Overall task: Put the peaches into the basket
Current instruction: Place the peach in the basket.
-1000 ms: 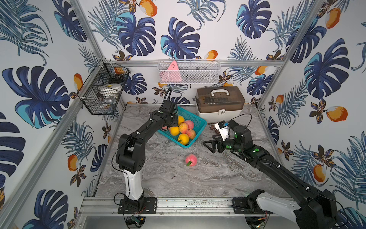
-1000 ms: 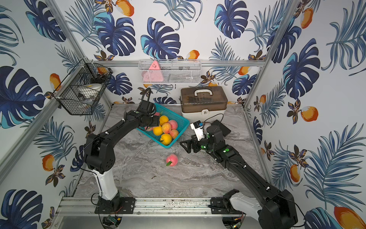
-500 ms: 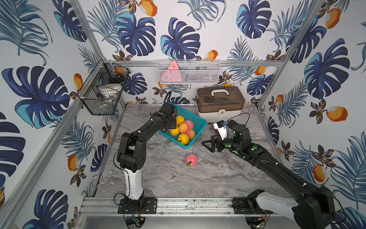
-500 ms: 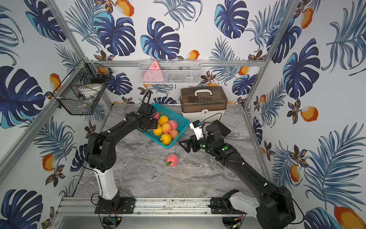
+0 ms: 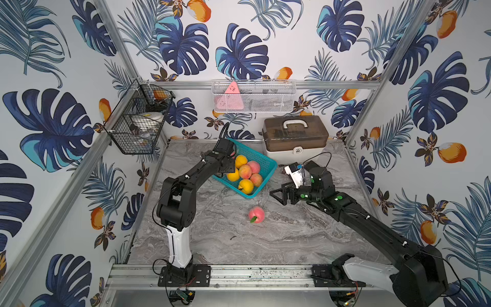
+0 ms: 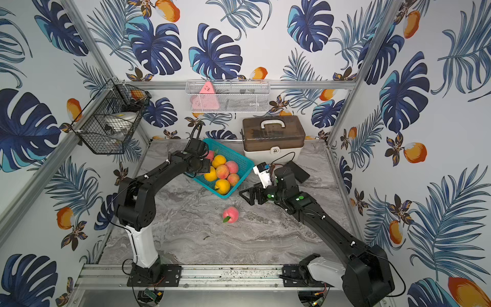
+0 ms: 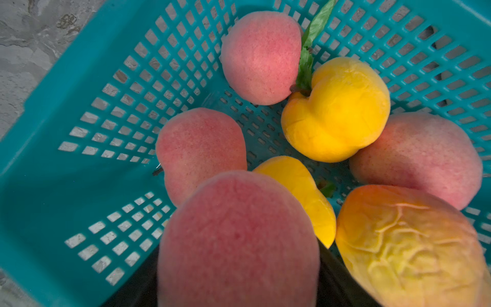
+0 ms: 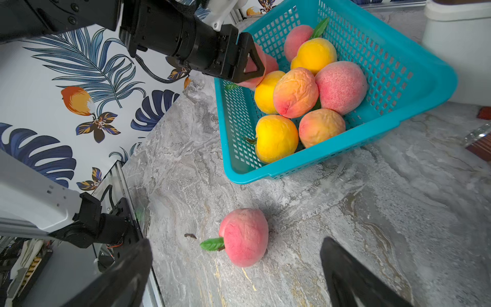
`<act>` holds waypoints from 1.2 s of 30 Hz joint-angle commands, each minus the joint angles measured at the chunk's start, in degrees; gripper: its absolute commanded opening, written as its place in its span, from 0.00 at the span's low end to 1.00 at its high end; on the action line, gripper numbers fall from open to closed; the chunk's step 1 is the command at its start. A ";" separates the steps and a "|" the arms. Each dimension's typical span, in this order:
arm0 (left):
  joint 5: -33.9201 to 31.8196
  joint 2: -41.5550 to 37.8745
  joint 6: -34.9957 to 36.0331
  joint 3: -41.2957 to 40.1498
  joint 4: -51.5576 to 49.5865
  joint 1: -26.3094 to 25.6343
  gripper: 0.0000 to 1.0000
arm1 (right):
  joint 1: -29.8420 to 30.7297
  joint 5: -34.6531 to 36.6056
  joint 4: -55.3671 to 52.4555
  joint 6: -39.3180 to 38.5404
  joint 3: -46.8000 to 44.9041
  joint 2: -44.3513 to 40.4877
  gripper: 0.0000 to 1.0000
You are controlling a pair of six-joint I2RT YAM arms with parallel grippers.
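My L pincer (image 8: 252, 66) grips pink fuzzy toy peach (image 7: 236, 239) over teal perforated plastic basket (image 8: 435, 79), upper centre; next, I judge: release. R pincer (image 5: 277, 195) spread wide, aimed at loose pink leafed peach (image 8: 244, 236), lower centre; then descend, close.

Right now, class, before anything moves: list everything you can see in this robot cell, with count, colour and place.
basket: one, teal, back of the table
peaches in basket: at least seven, pink-red and yellow-orange, piled inside
loose peach: one, pink with a green leaf, on the table in front of the basket
storage box: one, brown lid on white base, beside the basket
wire rack: one, black, left wall
mesh tray: one, white, back wall
table: one, grey marble
left fingers: black, shut on the held peach, pink, over the basket
right fingers: black, open, near the loose peach
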 commanded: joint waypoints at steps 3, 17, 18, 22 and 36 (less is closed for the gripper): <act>0.79 0.06 1.47 0.31 -1.63 0.15 0.69 | -0.09 -0.55 0.94 -0.38 0.50 -0.17 1.00; 1.76 -0.12 0.99 0.39 -1.37 0.22 0.79 | -0.11 1.28 -1.32 -1.34 0.99 -1.69 1.00; 1.81 -0.04 0.94 0.51 -1.45 0.24 0.80 | -0.10 1.28 -1.29 -1.27 0.73 -1.80 1.00; 1.67 -0.35 1.12 1.04 -1.73 0.28 0.80 | -0.16 1.53 -1.60 -1.25 0.06 -2.84 1.00; 1.30 -4.91 1.58 0.92 -3.98 0.19 0.87 | -0.11 1.03 -4.10 -2.54 -1.38 -3.78 1.00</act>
